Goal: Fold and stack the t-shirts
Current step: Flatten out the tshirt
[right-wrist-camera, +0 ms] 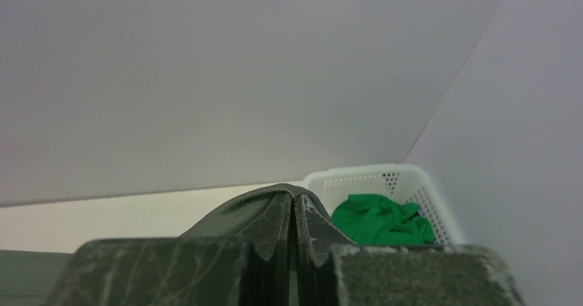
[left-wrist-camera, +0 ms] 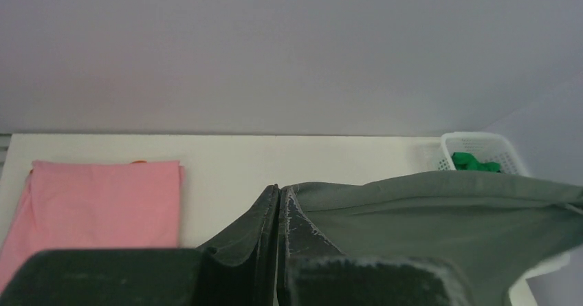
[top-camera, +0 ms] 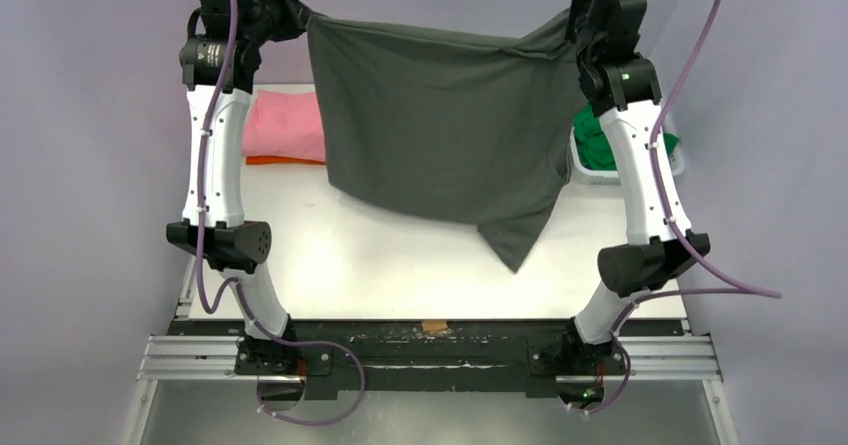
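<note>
Top external shows us the dark charcoal-grey t-shirt (top-camera: 440, 125) hanging spread in the air above the middle of the worktop (top-camera: 380, 265), held by its two upper corners. We cannot tell whether its lowest tip touches the surface. We see the left gripper (top-camera: 292, 17) pinching the left corner and the right gripper (top-camera: 577, 23) the right one, both raised high. A folded pink t-shirt (top-camera: 290, 123) lies on an orange t-shirt (top-camera: 284, 160) by the far left edge. A bright green t-shirt (top-camera: 600, 143) sits crumpled in the white basket (top-camera: 598, 176) at the far right corner. Left wrist: we find the left fingers (left-wrist-camera: 294, 227) pressed together on grey cloth. Right wrist: the right fingers (right-wrist-camera: 309, 227) clamp a fold of the same shirt.
</note>
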Controlling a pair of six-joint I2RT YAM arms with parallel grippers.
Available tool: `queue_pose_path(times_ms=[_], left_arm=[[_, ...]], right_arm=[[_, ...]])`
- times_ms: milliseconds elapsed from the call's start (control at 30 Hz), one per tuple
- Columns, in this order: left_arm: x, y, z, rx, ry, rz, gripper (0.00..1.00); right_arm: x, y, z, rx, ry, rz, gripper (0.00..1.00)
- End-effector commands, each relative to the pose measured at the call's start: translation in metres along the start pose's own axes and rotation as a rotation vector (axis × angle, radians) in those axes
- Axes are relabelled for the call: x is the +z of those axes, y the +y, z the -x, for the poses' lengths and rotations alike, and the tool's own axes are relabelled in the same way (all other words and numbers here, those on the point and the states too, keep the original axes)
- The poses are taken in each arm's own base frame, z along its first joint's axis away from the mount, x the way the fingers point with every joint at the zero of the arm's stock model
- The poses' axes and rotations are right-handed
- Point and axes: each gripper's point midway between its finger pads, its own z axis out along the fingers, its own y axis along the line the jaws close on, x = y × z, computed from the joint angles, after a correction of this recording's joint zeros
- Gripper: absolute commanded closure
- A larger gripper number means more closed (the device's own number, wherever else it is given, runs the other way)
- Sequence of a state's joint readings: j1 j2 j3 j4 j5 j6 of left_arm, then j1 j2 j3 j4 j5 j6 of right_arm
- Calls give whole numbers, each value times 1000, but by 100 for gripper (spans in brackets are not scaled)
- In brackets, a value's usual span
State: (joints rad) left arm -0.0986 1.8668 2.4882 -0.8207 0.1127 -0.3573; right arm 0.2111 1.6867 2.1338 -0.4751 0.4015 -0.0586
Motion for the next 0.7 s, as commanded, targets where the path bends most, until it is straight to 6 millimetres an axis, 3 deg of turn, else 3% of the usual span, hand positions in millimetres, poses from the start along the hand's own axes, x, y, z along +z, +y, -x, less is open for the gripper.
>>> queue_pose_path(times_ms=[0,100,200,333,400,467,667], left_arm=[[-48,-41,83,-26,-234,-244,100],[-56,-33,92,-58,-247,-284,100],[-56,-35,82,-58,-216,-325,100],[-39,-32,33,-67,-97,-388,100],[-33,-21,1,-63,-48,-366,100],[-26,-2,-50,-82,14,-327,100],[-30,42,-189,-95,153,-154,100]], right_arm=[[-25,-27,98,91,-284,-1,100],[-33,-28,104,104,-311,15,100],[-40,-28,95,100,-305,32,100],[-48,-20,58,68,-250,86,100],[-48,-10,14,63,-161,129,100],[-56,-2,-30,73,-82,167,100],[-93,3,-177,147,204,185,100]])
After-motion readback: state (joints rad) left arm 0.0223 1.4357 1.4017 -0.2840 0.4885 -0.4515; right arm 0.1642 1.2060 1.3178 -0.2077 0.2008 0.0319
